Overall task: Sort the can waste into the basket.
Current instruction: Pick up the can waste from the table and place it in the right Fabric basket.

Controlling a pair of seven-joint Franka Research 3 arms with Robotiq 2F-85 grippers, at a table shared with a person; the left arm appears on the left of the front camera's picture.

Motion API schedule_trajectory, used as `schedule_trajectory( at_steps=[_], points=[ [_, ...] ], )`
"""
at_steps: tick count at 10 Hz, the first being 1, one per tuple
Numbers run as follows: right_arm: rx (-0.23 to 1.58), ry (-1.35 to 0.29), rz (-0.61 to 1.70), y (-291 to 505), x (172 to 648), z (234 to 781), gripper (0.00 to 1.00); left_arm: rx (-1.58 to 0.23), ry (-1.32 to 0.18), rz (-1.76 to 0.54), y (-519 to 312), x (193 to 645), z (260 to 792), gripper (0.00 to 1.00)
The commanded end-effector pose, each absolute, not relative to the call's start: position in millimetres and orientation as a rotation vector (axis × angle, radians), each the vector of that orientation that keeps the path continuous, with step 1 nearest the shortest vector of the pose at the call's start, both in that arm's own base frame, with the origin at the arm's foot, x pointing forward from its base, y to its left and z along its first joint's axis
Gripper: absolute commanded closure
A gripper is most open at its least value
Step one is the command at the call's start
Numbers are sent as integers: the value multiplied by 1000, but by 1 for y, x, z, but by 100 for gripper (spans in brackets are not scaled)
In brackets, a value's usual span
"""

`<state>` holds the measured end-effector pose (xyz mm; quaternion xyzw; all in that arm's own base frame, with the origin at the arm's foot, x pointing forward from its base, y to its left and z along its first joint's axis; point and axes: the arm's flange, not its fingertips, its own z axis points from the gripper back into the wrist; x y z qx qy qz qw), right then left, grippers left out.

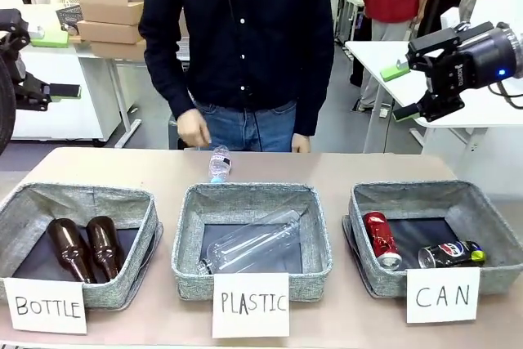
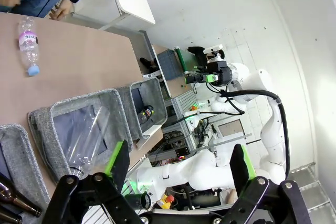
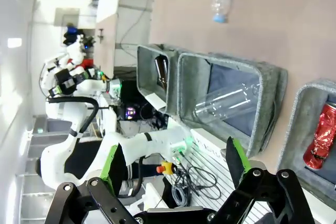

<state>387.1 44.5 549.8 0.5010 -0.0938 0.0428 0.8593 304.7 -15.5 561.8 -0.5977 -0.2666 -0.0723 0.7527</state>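
CAN basket (image 1: 490,210), red can (image 1: 382,239) lengthwise, black can (image 1: 451,254) crosswise

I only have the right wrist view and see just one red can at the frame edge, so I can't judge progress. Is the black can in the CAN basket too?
Observer: Yes. In the front view the black can lies on its side in the CAN basket, beside the red can.
Operator: Any cans left on the table?
Observer: None that I can see; a small plastic bottle lies loose near the person's hand.
Operator: Where is my right gripper?
Observer: The right gripper hangs open, high above the CAN basket.
Operator: And the left?
Observer: The left gripper is open, holding nothing.
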Motion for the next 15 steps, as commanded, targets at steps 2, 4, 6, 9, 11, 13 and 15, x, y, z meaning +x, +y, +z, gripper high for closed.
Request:
schedule_trajectory(
  at_steps=[2,4,6,9,11,13,15],
  points=[
    [1049,-207,112,43,387,551,0,-1329,-597,-168,-17,305,562,0],
    [1049,-207,112,43,387,551,0,-1329,-597,-168,-17,305,562,0],
    [1049,-207,112,43,387,551,0,-1329,-597,-168,-17,305,562,0],
    [1049,-207,112,43,387,551,0,-1329,-597,-168,-17,305,562,0],
    [1049,-207,112,43,387,551,0,-1329,-597,-168,-17,305,562,0],
    [1049,-207,112,43,387,551,0,-1329,-597,-168,-17,305,562,0],
    [1049,-207,112,43,387,551,0,-1329,-597,-168,-17,305,562,0]
  ],
)
